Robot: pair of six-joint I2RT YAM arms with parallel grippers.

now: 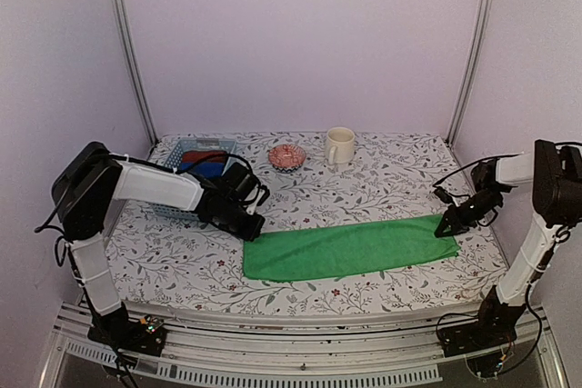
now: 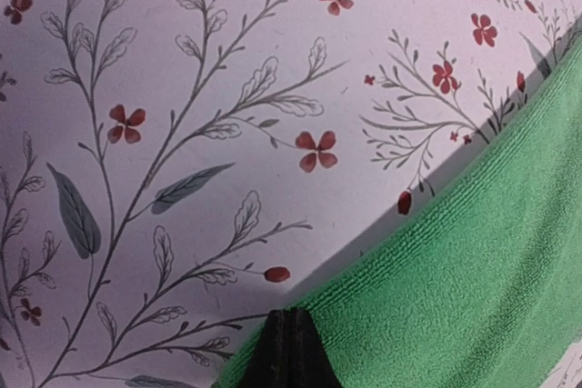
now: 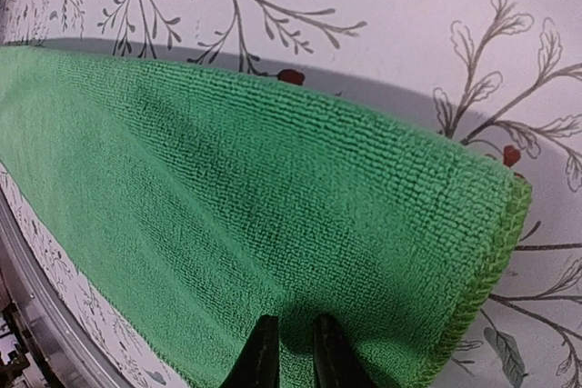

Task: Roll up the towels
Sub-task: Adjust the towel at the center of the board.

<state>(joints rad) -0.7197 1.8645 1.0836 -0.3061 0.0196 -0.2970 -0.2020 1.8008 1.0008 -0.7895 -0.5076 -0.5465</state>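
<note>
A bright green towel (image 1: 346,247) lies folded in a long strip across the front of the flower-print table (image 1: 391,179). My left gripper (image 1: 252,229) is at its far left corner. In the left wrist view the fingers (image 2: 291,315) are pressed together, with their tips on the towel's edge (image 2: 473,270) and no cloth showing between them. My right gripper (image 1: 446,229) is at the towel's right end. In the right wrist view its fingers are partly open on the green cloth (image 3: 227,197). No orange towels are in view.
A blue basket (image 1: 173,147) at the back left holds a blue roll (image 1: 198,168) and a dark red roll (image 1: 207,156). A small pink bowl (image 1: 286,156) and a cream mug (image 1: 339,145) stand at the back centre. Walls close in the table's sides.
</note>
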